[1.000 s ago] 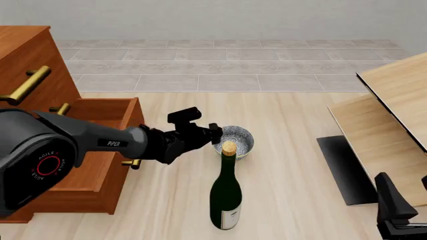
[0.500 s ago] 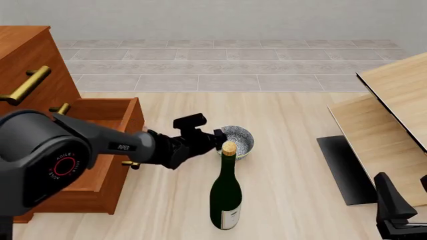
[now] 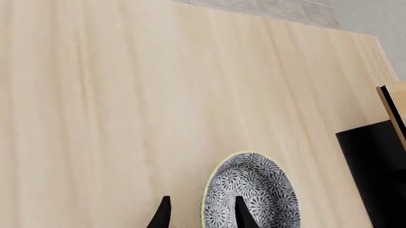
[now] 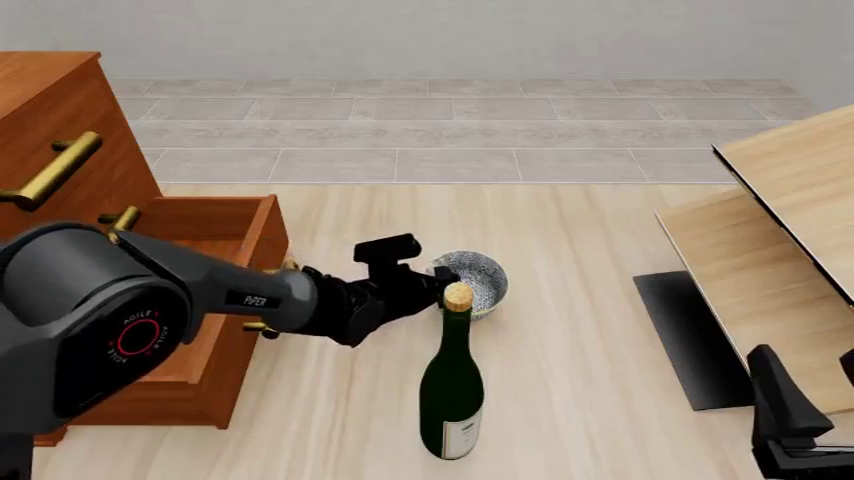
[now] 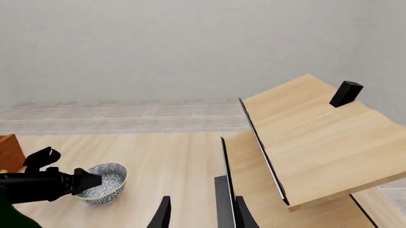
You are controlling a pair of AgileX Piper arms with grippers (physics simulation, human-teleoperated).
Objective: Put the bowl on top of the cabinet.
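Speckled blue-grey on white, the bowl [image 4: 473, 279] sits on the pale wood table [image 4: 587, 300] just behind the corked green bottle [image 4: 451, 385], well off the cabinet [image 4: 80, 180] at the table's left end. Over the last second the left arm has stretched lower and further toward the bowl, and the left gripper [image 4: 430, 283] has closed in on its near-left rim. In the left wrist view the two fingertips [image 3: 242, 214] now straddle that rim, one inside the bowl [image 3: 251, 197] and one outside, parted with the wall between them; they look not yet pressed onto it, so I judge the gripper open and holding nothing. That puts the task at the grasp itself: lift and carry to the cabinet top are all still to do, and the bottle standing so near the bowl could be knocked on the way up. The right gripper [image 5: 199, 216] hangs well away from the bowl [image 5: 103, 182] over by the pale shelf unit [image 5: 304, 137], fingers apart and empty. By count: one bowl, one bottle, one cabinet with its lower drawer [image 4: 200, 300] pulled open, and two arms.
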